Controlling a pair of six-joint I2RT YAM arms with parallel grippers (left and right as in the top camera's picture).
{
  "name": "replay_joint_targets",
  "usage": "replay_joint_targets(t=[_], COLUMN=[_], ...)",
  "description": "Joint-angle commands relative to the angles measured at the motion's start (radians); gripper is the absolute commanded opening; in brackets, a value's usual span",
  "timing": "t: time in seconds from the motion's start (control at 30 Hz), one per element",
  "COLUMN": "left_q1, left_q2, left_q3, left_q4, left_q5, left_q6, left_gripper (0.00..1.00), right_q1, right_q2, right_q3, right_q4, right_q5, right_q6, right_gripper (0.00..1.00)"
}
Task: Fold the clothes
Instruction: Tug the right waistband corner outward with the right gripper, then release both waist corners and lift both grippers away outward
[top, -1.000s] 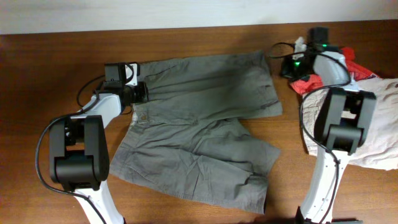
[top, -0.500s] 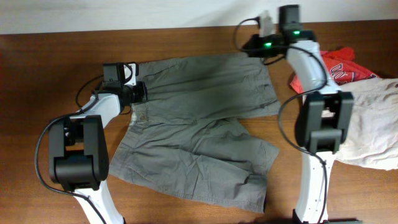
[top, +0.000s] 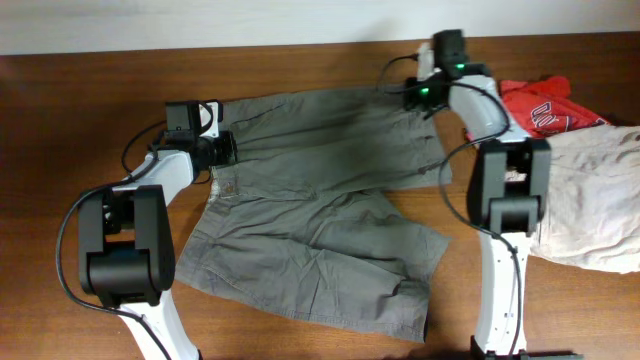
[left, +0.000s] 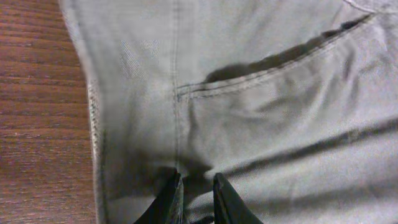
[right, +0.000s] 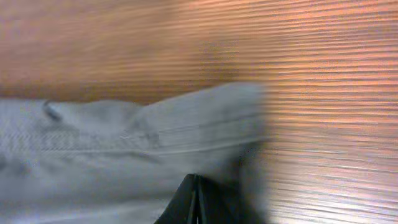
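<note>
Lying flat on the table (top: 60, 120), the shorts (top: 320, 200) have a gripper at each end.
The waistband (top: 215, 190) is on the left and the 2 legs point right. The left gripper (left: 196, 182) sits at the waistband edge below a pocket (left: 273, 62), its fingers nearly closed and pinching a bit of the cloth. The right gripper (right: 194, 190) is at the far corner of the top leg (top: 380, 130), with its fingers pressed together. That view is blurry, so I cannot tell if cloth is between them. A red shirt (top: 540, 105) and pale shorts (top: 595, 210) lie to the right.
</note>
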Motion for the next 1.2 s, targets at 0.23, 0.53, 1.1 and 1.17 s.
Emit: replay_joint_targets(t=[0.23, 0.53, 1.1, 1.17], left_q1=[0.026, 0.025, 0.026, 0.026], left_q2=[0.034, 0.034, 0.034, 0.034], left_q3=[-0.022, 0.014, 0.018, 0.018], left_q4=[-0.032, -0.031, -0.032, -0.032], left_q5=[-0.064, -0.012, -0.011, -0.011], left_q6=[0.012, 0.012, 0.011, 0.011], left_gripper=[0.18, 0.18, 0.18, 0.18], right_q1=[-0.212, -0.186, -0.028, -0.046], right_q2=[-0.026, -0.143, -0.137, -0.137], right_q3=[0.044, 0.143, -0.219, -0.258], right_q4=[-0.198, -0.533, -0.524, -0.507], right_q5=[-0.026, -0.332, -0.071, -0.064], right_q6=[-0.061, -0.079, -0.010, 0.002], right_gripper=[0.05, 0.04, 0.04, 0.04])
